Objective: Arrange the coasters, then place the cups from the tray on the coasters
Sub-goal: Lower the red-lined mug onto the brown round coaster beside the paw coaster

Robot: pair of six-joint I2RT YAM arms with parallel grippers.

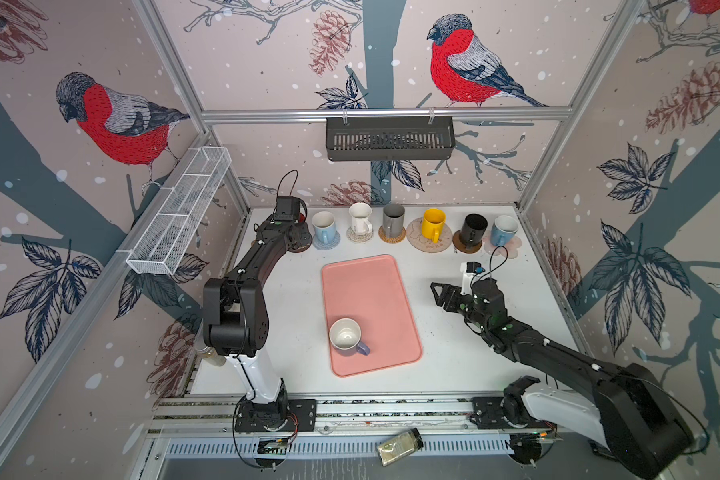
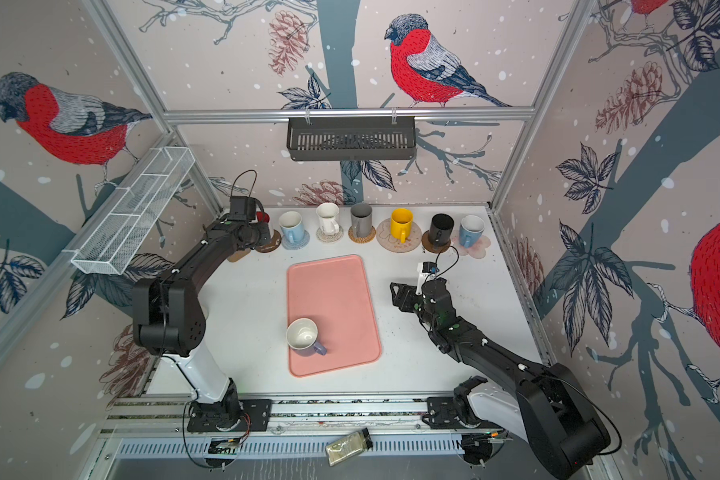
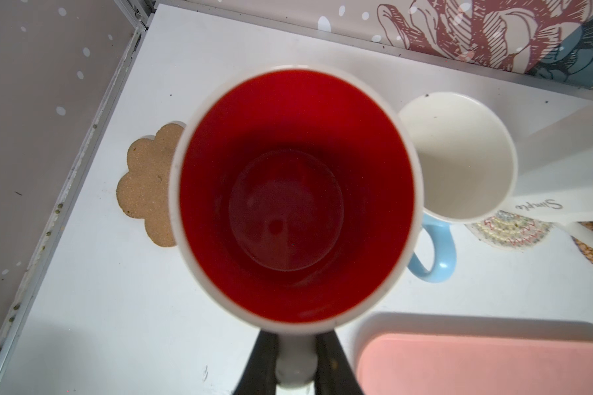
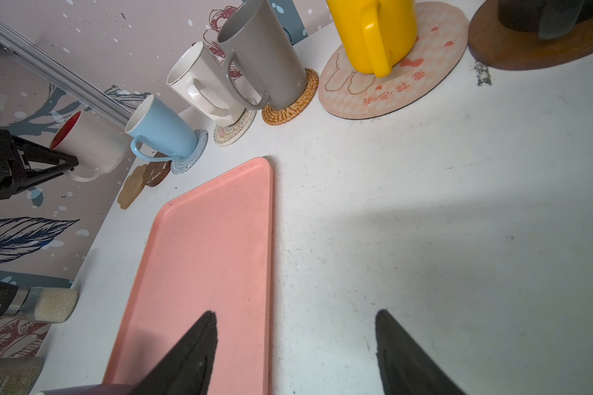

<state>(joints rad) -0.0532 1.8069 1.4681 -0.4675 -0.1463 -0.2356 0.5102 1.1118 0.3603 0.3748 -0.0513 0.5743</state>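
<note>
1. L fingers [image 3: 259,366] are clamped on the handle of the white cup w/ red inside [image 3: 293,195]. Cup is upright, mouth up, body just past the fingertips.
2. Tan paw coaster [image 3: 148,184] lies bare right beside that cup. Dark brown disc [image 4: 156,172] touches the paw coaster, close to the cup's base. The cup hangs over the disc.
3. Light blue cup [image 3: 459,157] stands just beside the held cup, opposite the paw coaster, on the blue-grey woven round [image 4: 189,160].
4. R fingers [image 4: 192,359] are spread wide w/ nothing between them, above the surface [image 4: 425,205] beside the tray [image 4: 202,256]. Both fingertips are over bare surface.
5. Ahead of R fingers, a row by the back wall:
   - white cup [image 4: 199,85] on cream round [image 4: 235,128]
   - grey cup [image 4: 264,58] on rattan round [image 4: 295,109]
   - yellow cup [image 4: 374,30] on pink cartoon round [image 4: 408,82]
   - black cup [image 1: 472,230] on 2nd dark brown disc [image 4: 514,54]
   - blue cup [image 1: 504,230] on pink flower coaster [image 1: 514,245]
6. Lavender cup [image 1: 348,336] is alone on the tray, across it from R fingers and well apart from L fingers.
</note>
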